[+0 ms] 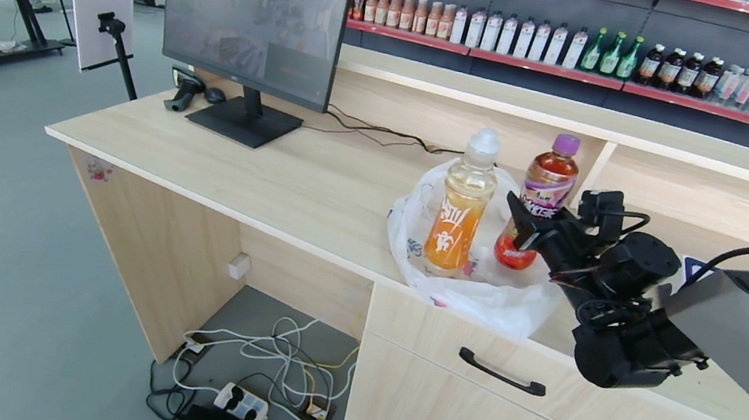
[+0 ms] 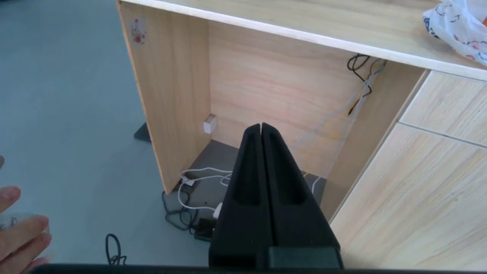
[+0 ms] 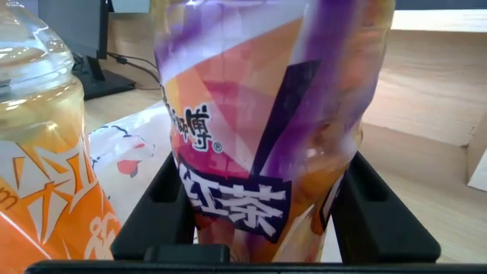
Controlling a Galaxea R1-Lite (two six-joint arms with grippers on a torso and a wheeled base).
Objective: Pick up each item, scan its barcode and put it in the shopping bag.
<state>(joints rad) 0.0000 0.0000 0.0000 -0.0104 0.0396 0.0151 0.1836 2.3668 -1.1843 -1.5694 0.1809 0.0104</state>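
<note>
A pale wooden checkout counter (image 1: 316,193) is running across a shop, with drink shelves (image 1: 595,72) lining the far wall. The right gripper (image 1: 522,227) is clamping the lower body of the purple-capped red tea bottle (image 1: 546,185), one finger pressing each side. The bottle is being lowered upright into the white shopping bag (image 1: 481,300) near the counter's front edge, just right of the orange drink bottle (image 1: 458,216). The left gripper (image 2: 261,152) is held nearly level, closed and empty, above table-top height before the counter's open bay. The crumpled bag is probably giving poor footing, so a tilted release or a sideways nudge risks toppling either bottle over the edge.
</note>
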